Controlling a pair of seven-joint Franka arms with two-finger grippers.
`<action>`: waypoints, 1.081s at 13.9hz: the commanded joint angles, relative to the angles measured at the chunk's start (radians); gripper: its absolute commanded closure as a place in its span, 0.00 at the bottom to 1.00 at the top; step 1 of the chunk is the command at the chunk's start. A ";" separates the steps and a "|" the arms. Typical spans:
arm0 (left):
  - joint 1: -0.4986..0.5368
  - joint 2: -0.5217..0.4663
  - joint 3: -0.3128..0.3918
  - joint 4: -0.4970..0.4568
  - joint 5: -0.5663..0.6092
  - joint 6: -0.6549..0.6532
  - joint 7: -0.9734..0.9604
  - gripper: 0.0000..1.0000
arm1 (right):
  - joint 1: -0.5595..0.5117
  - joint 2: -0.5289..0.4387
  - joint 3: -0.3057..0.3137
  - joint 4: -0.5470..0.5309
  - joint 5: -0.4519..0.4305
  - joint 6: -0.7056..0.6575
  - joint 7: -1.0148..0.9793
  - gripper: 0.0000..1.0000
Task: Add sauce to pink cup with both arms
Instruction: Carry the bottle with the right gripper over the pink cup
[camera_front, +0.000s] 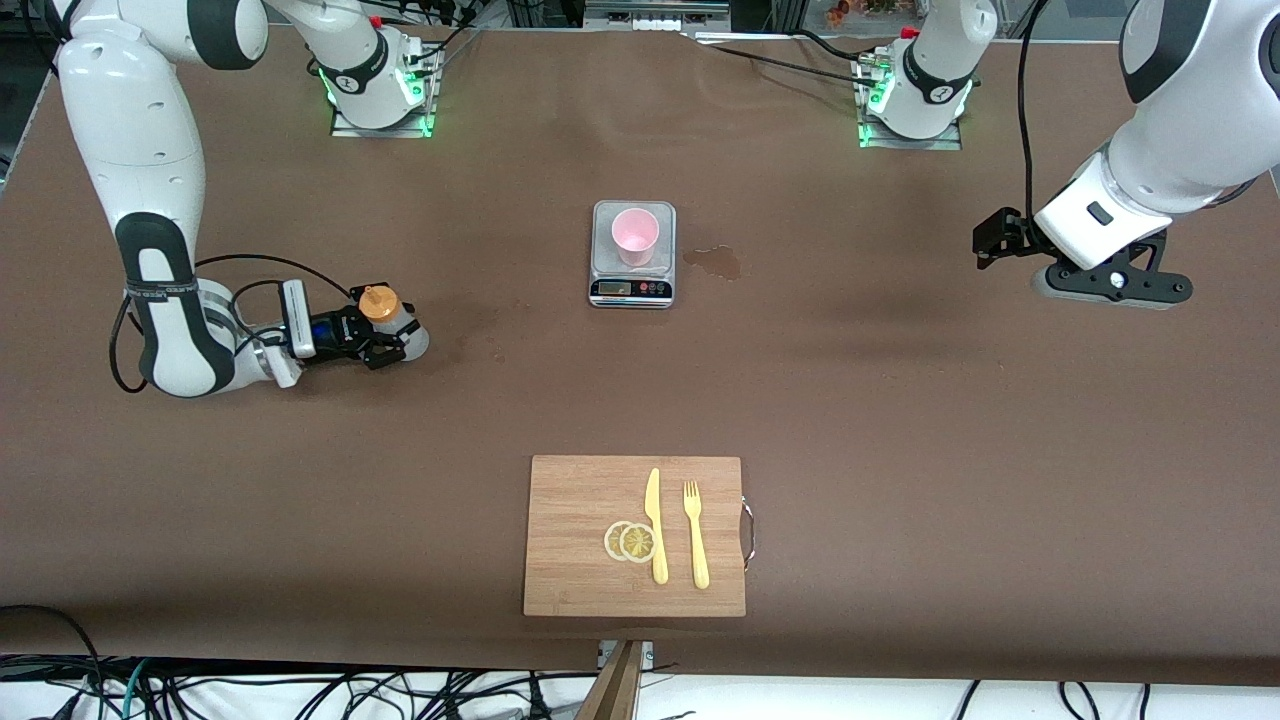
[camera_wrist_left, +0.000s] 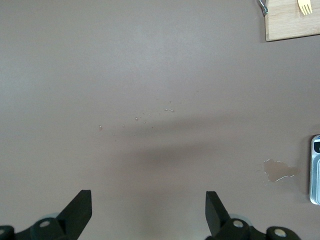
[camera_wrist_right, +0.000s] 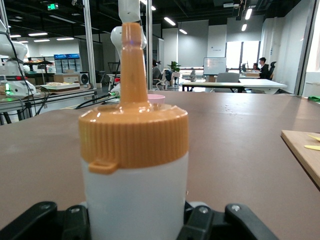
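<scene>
The sauce bottle (camera_front: 381, 305), whitish with an orange nozzle cap, stands upright on the table toward the right arm's end. My right gripper (camera_front: 396, 336) is shut on its body; in the right wrist view the sauce bottle (camera_wrist_right: 135, 165) fills the space between the jaws. The pink cup (camera_front: 635, 236) stands on a small kitchen scale (camera_front: 632, 291) at mid-table, and its rim (camera_wrist_right: 156, 98) shows past the bottle. My left gripper (camera_front: 1110, 285) waits above the table toward the left arm's end, open and empty (camera_wrist_left: 147, 201).
A small wet patch (camera_front: 715, 262) lies on the table beside the scale toward the left arm's end (camera_wrist_left: 279, 170). A wooden cutting board (camera_front: 565, 540) with lemon slices, a yellow knife and a fork lies nearer the front camera.
</scene>
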 joint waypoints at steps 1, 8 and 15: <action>0.001 -0.022 -0.002 -0.013 -0.001 -0.011 -0.008 0.00 | 0.060 -0.103 -0.025 -0.010 -0.011 0.017 0.087 0.98; 0.001 -0.022 -0.004 -0.013 -0.001 -0.011 -0.008 0.00 | 0.271 -0.393 -0.056 -0.068 -0.313 0.368 0.592 0.98; 0.001 -0.022 -0.015 -0.012 -0.001 -0.011 -0.008 0.00 | 0.515 -0.546 -0.056 -0.220 -0.591 0.628 0.989 0.98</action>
